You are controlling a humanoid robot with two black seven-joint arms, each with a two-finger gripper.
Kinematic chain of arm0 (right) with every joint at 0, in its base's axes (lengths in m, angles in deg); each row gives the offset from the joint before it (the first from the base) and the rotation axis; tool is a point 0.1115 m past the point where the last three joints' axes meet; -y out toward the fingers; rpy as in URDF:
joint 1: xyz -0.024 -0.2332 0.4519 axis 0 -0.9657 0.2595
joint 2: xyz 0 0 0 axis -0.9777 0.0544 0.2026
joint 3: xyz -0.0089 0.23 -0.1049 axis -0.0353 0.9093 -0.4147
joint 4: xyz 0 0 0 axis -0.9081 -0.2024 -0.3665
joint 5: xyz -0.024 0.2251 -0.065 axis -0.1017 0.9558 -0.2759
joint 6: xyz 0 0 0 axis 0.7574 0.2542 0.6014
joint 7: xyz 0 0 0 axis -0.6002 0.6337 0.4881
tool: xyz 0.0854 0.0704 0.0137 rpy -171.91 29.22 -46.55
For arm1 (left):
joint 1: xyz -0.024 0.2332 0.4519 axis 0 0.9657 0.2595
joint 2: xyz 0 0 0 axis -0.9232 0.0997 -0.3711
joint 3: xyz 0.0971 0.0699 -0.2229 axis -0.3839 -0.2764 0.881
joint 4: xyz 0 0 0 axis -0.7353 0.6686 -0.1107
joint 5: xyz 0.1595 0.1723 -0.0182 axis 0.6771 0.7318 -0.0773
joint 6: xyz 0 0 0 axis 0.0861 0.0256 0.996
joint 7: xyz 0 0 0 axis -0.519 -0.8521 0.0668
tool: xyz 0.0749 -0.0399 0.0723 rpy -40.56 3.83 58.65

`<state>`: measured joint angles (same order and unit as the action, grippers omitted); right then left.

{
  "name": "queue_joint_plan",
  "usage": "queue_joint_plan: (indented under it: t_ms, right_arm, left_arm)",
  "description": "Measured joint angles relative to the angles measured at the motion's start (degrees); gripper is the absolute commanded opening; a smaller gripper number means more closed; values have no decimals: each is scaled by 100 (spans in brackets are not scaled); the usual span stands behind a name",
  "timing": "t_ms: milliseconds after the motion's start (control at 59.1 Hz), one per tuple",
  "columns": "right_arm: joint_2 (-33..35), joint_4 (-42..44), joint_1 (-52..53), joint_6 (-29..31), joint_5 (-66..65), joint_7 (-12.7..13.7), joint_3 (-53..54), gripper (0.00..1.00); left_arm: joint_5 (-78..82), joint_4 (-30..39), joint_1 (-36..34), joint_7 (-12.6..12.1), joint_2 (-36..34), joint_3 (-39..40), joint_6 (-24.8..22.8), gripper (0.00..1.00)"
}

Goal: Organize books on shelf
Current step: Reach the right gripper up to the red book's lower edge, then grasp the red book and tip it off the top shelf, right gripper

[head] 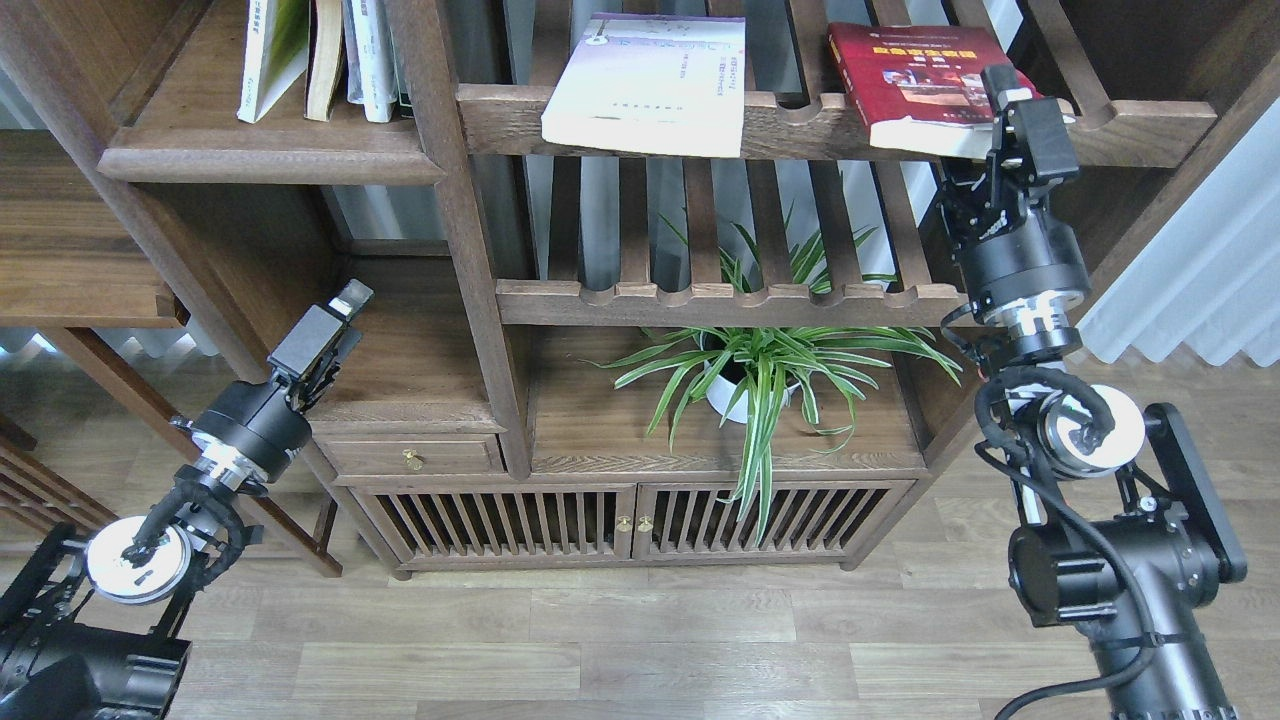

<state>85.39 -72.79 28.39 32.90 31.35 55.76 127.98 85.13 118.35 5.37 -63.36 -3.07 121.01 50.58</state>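
A dark wooden bookcase [470, 250] is filling the view above pale plank flooring. At upper left, several books [320, 55] are standing on the solid shelf [270, 160]. Below, the left gripper [345, 305] is hanging free; whether its fingers are apart I cannot tell. The lavender-white book [650, 85] is lying flat on the slatted rail [800, 115], overhanging its front. The dark red book [915, 85] is lying beside it, and the right gripper [1005, 95] is open at its front corner. Likely best: be backing the open gripper away, leaving the book on the rail.
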Motion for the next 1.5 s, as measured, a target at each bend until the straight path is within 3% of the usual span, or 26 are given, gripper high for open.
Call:
queue_joint_plan:
  t_ms: [271, 372, 490, 795, 913, 964, 1505]
  right_arm:
    - [53, 1, 24, -170, -1, -66, 76, 54]
    - [56, 1, 19, -204, -1, -169, 82, 37]
    - [62, 1, 16, -198, -1, -248, 83, 30]
    - [71, -40, -12, -128, -8, -251, 39, 25]
    - [72, -68, -42, -25, -10, -219, -12, 17]
    - [72, -77, -51, 64, -10, -211, -22, 13]
    - [95, -203, -865, 1300, 1, -175, -56, 6]
  left_arm:
    - [0, 0, 0, -7, 4, 0, 0, 100]
    - [0, 0, 0, -6, 4, -8, 0, 100]
    - [0, 0, 0, -4, 4, -8, 0, 100]
    - [0, 0, -9, 1, 7, -4, 0, 100]
    - [0, 0, -9, 3, 3, -1, 0, 100]
    - [-4, 0, -7, 4, 1, 0, 0, 100]
    - [-1, -13, 0, 1, 7, -15, 0, 100]
